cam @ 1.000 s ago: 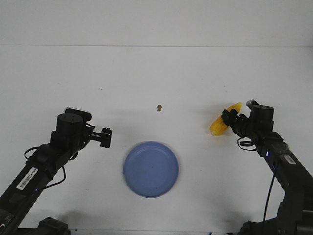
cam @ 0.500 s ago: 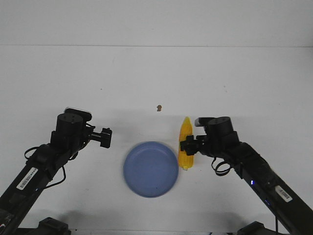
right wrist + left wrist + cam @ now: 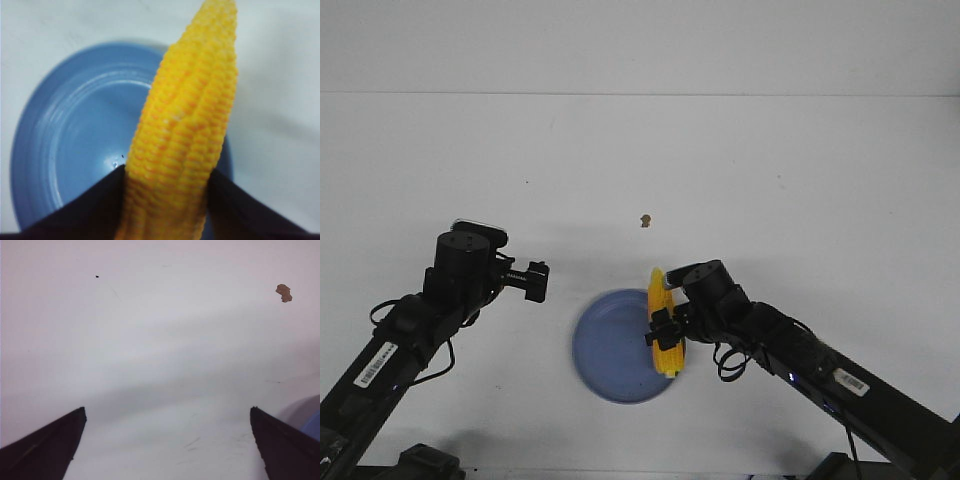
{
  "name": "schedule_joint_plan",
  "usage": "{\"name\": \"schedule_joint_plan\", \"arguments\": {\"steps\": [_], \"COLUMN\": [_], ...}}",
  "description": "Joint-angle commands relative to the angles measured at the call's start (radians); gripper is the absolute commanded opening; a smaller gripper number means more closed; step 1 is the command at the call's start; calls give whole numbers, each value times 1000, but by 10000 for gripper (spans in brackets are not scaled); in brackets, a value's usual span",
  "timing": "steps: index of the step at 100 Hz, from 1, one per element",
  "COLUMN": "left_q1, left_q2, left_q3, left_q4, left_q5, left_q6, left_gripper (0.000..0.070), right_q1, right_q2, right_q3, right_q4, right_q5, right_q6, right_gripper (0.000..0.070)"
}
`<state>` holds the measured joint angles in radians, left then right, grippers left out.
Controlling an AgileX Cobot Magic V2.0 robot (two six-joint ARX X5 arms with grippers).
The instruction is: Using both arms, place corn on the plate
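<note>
Right tool (image 3: 663, 333): clamped on the corn (image 3: 663, 322), its dark fingers (image 3: 85, 210) pressed against both sides of the cob's thicker half in the right wrist view.
Corn: held above the plate's (image 3: 610, 350) right side, lying roughly front to back, pointed tip toward the far edge of the worktop (image 3: 770, 170); whether it touched the plate, I couldn't tell.
Plate: blue and round, flat on the worktop near the front edge, about midway between the two arms.
Left tool (image 3: 533, 281): apart, both dark fingers (image 3: 45, 450) wide open in the left wrist view with bare worktop between them, gripping nothing.
Left arm (image 3: 430, 310): stood toward the front-left corner, its tool pointing at the plate but well apart from it.
Right arm (image 3: 800, 360): stretched in from the front-right corner to the plate.
Brown speck (image 3: 645, 220): a small crumb on the worktop, beyond the plate toward the far edge.
</note>
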<state>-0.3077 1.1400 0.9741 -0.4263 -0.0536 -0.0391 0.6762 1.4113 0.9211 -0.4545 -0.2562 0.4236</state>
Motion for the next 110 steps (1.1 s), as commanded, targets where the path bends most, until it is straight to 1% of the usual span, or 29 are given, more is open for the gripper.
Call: {"name": "schedule_joint_plan", "arguments": {"steps": [1,16,24,34,45,55,61,70,82,93,98,110], "left_q1": [-1,-1,-1,-1,-1,-1,-1,0,1,2,5,19], "left_q2": [8,8,8,8,8,1,-13,-52,-119,-188,-222,-313], "left_q3": [14,14,14,14,14,14,14,14,11,-10,-30,-117], "left_q4": [3,3,2,2,-1,10,24,51,72,84,93,154], "left_q5": [1,1,1,1,1,1,1,1,-11,-43,-45,-45], "left_q6": [1,1,-1,-34,-45,-46,-60,-85,-86,-86,-88,-113], "left_gripper": [700,700,700,700,700,700,700,700,700,700,700,700], "right_q1": [14,25,25,14,-21,-75,-121,-211,-335,-442,-482,-540], "right_q2": [25,32,27,13,-39,-125,-193,-319,-487,-621,-676,-797], "right_q3": [10,10,10,10,10,10,10,10,10,6,-4,-65], "right_q4": [18,48,75,108,115,101,85,65,42,-5,-21,-21], "right_q5": [3,8,28,42,77,154,207,285,361,413,418,416], "right_q6": [10,23,25,21,-7,-64,-100,-164,-263,-362,-392,-402], "right_gripper": [402,499,501,501,501,501,501,501,501,501,501,501]}}
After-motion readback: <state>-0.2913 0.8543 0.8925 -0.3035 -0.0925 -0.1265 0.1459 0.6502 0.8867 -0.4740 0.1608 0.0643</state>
